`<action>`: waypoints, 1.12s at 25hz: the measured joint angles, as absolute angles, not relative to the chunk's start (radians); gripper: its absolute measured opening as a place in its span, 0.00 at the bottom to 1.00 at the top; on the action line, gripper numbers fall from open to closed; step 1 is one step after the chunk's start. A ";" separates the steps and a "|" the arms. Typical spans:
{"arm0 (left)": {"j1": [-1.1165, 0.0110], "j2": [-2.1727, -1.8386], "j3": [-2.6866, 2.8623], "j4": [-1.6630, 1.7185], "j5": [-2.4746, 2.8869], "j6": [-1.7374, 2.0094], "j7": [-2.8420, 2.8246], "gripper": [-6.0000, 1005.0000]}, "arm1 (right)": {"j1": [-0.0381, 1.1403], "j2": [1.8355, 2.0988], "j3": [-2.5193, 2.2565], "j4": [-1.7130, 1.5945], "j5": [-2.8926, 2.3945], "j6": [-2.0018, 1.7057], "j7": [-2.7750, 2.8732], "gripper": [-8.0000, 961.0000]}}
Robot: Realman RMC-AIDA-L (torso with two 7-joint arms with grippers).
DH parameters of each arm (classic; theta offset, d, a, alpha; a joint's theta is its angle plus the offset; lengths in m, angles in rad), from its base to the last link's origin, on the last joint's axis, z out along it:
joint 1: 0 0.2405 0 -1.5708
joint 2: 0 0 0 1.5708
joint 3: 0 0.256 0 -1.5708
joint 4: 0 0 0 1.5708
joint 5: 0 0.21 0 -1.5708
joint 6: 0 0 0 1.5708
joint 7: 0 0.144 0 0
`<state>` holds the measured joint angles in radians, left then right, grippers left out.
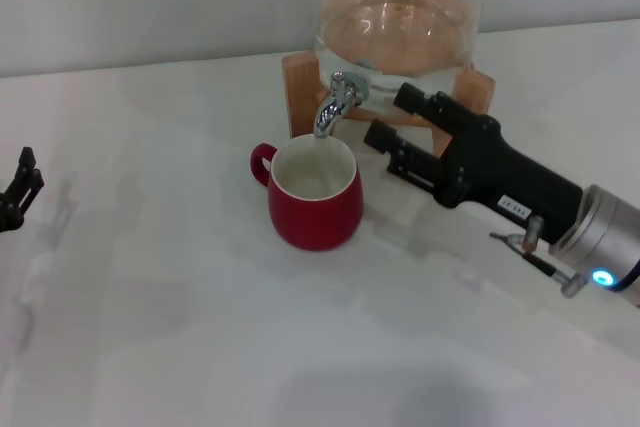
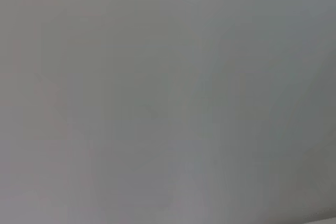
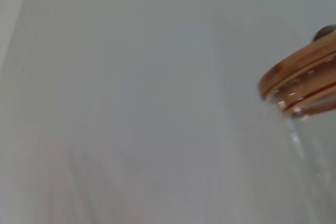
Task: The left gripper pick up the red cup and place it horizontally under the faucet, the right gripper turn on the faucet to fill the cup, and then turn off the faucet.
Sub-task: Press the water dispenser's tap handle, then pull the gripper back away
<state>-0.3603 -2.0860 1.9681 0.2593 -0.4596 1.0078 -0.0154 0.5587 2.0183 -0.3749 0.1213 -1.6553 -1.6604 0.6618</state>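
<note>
Under the spout of the faucet (image 1: 337,102) stood the red cup (image 1: 313,194), upright on the white table (image 1: 150,277), its mouth open upward and its small handle turned to the far left. Whether any water lay inside it we could not tell. Just right of the faucet we saw the right gripper (image 1: 392,119), its two fingers spread apart with nothing between them, the tips near the lever but not touching it, one of them lying before the wooden stand (image 1: 300,82) of the glass dispenser (image 1: 395,17). At the far left edge the left gripper (image 1: 20,190) hung well apart from the cup; we could not tell how its fingers were set. The left wrist view showed only blank grey; the right wrist view caught the dispenser's wooden lid (image 3: 299,72) and glass wall.

We judged the risks to sit with the right arm. If its fingers closed beside the lever rather than around it, they would slip and the tap would stay as it was. A push set too low might catch the stand and shift the whole dispenser, carrying the spout off the cup's mouth so water fell on the table. The nearer finger also lay close to the cup's rim, and a sweep could nudge it. A tap left open too long would overfill it.
</note>
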 joint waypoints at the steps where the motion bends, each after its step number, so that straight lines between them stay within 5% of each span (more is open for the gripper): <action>1: -0.364 -2.086 1.968 0.256 -0.460 1.008 -0.017 0.88 | 0.558 2.020 -0.379 0.125 -1.661 -1.664 0.662 0.75; 28: -0.378 -2.088 1.971 0.257 -0.452 1.012 -0.018 0.88 | 0.700 2.028 -0.358 0.234 -1.755 -1.534 0.659 0.75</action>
<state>-0.3778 -2.0878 1.9712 0.2570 -0.4524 1.0125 -0.0179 0.6999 2.0279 -0.3582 0.2344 -1.7548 -1.5337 0.6585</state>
